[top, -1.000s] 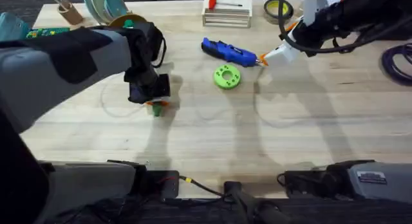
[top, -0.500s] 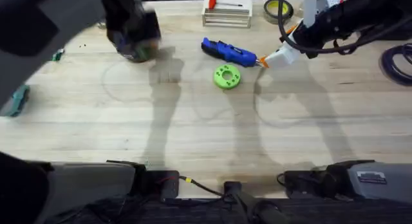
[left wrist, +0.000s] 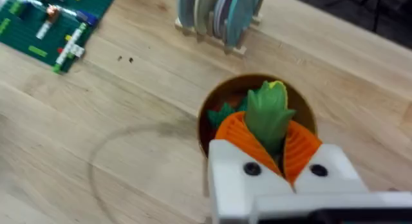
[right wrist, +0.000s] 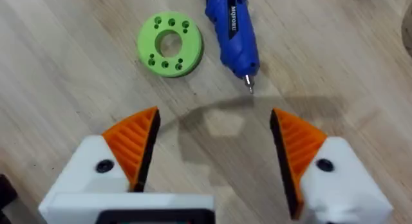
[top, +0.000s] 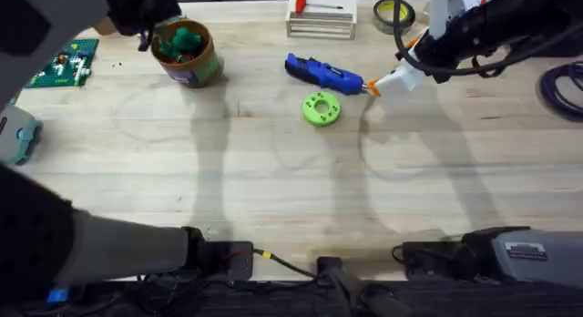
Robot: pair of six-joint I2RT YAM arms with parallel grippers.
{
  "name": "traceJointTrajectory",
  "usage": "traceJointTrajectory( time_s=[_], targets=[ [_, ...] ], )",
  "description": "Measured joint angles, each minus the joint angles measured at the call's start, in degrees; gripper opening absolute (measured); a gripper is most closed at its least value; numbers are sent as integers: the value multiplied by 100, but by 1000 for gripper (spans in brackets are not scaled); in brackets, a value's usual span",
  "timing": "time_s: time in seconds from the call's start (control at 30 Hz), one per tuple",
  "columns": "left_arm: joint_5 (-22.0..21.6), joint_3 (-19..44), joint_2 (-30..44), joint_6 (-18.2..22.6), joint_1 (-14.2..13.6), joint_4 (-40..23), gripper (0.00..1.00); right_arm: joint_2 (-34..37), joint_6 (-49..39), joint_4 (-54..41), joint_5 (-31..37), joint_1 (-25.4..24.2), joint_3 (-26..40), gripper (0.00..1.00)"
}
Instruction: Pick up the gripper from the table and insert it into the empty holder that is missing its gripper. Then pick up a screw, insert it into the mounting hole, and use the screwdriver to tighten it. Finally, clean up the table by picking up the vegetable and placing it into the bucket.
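My left gripper is shut on the vegetable, a small green oblong toy held between the orange pads. It hangs right over the mouth of the brown bucket, which has other green toys in it. From overhead, the bucket stands at the back left under the dark left arm. The blue screwdriver lies at the back centre. My right gripper is open just off the tip of the screwdriver, nothing between its pads. The loose gripper, the holder and the screw are out of view.
A lime-green disc lies in front of the screwdriver. At the back stand a wooden crate with a red-handled tool and a yellow tape roll. A green toy-brick baseplate lies far left, and a plate rack stands behind the bucket.
My left arm has lifted the vegetable from the middle-left of the table and carried it back and left, over the bucket. The right arm has not moved.
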Motion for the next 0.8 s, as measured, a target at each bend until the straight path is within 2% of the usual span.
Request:
traceJointTrajectory(
  time_s=[0.2,0.37,0.4,0.53,0.6,0.67,0.8],
  targets=[
    [207,0,369,0,-7,-29,29,2,-2,0,0,0,0,975],
    [444,0,395,2,-7,-7,32,1,-2,-2,0,0,0,975],
    [460,0,397,24,-7,-10,67,1,-2,0,0,0,0,975],
    [529,0,397,39,-7,-7,678,0,-2,-2,0,0,0,975],
    [553,0,397,25,-7,-8,949,1,-2,-2,0,0,0,975],
    [568,0,397,33,-7,-7,989,0,-2,-2,0,0,0,975],
    [570,0,381,87,-7,-24,992,1,-2,-7,0,0,0,975]
  ],
)
